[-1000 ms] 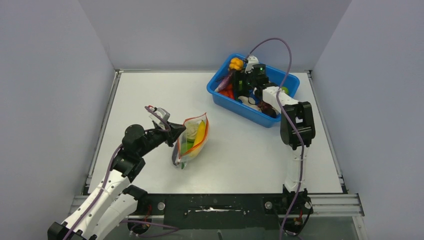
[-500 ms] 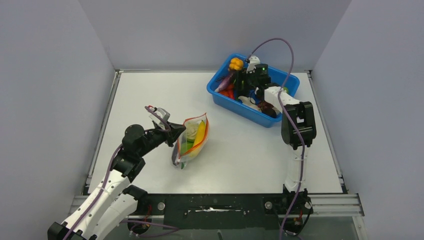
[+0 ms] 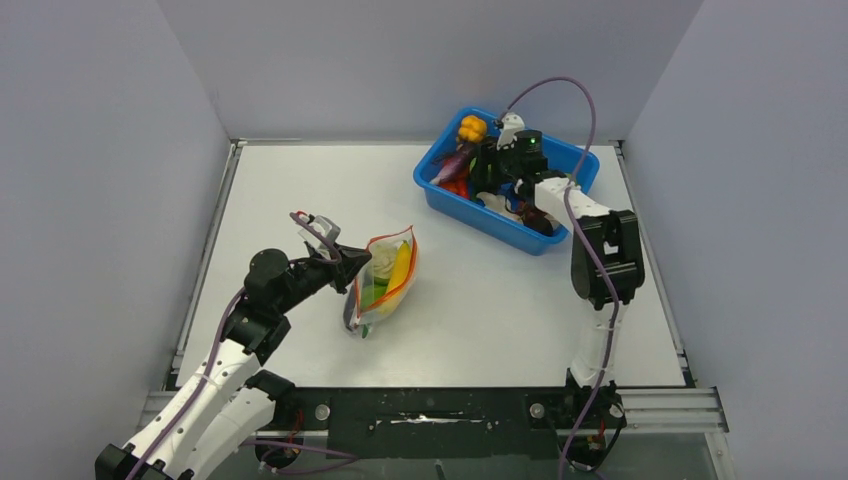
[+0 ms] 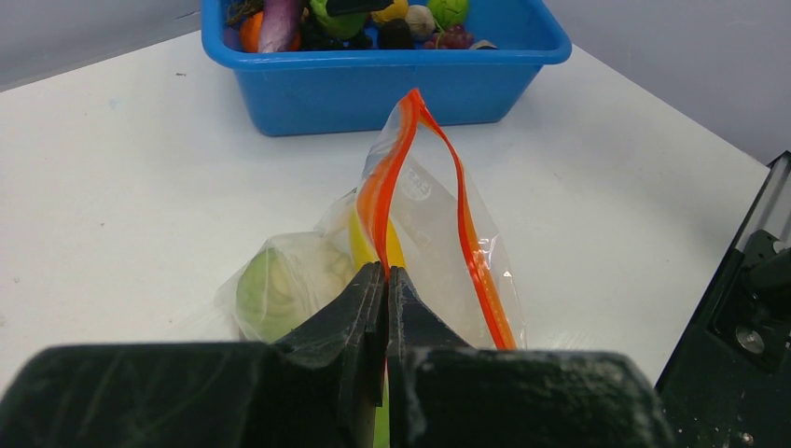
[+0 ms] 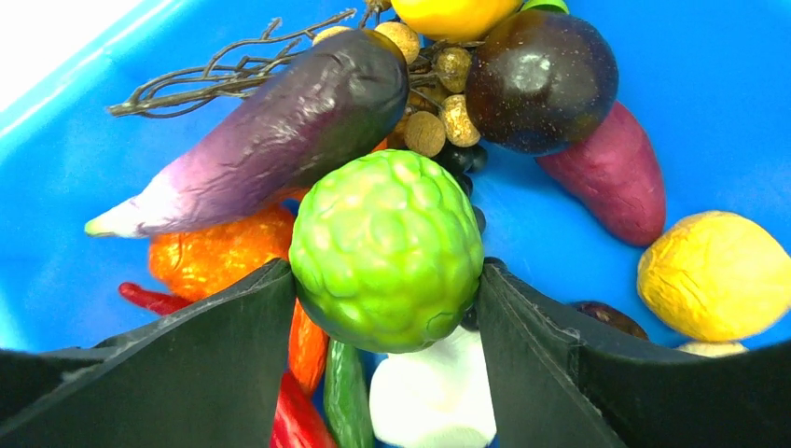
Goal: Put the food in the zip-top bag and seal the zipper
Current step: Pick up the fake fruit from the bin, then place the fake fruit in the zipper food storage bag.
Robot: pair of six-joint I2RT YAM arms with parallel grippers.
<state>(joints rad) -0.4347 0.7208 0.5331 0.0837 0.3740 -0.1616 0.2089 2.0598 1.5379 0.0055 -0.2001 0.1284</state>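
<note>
In blue bin (image 4: 373, 93), toy food (image 5: 387, 252); in zip-top bag (image 4: 434, 201), banana (image 3: 401, 262).

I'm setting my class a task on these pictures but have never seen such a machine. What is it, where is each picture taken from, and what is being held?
These are two robot arms fixed at the near edge of a white table, each ending in a two-finger gripper. The wide picture looks down from above; the other two come from a camera on each wrist. The left gripper is shut on the edge of a clear bag whose orange zipper is open, a banana already inside. The right gripper reaches into a blue bin of toy food, its fingers against both sides of a bumpy green fruit, beside a purple eggplant.
</note>
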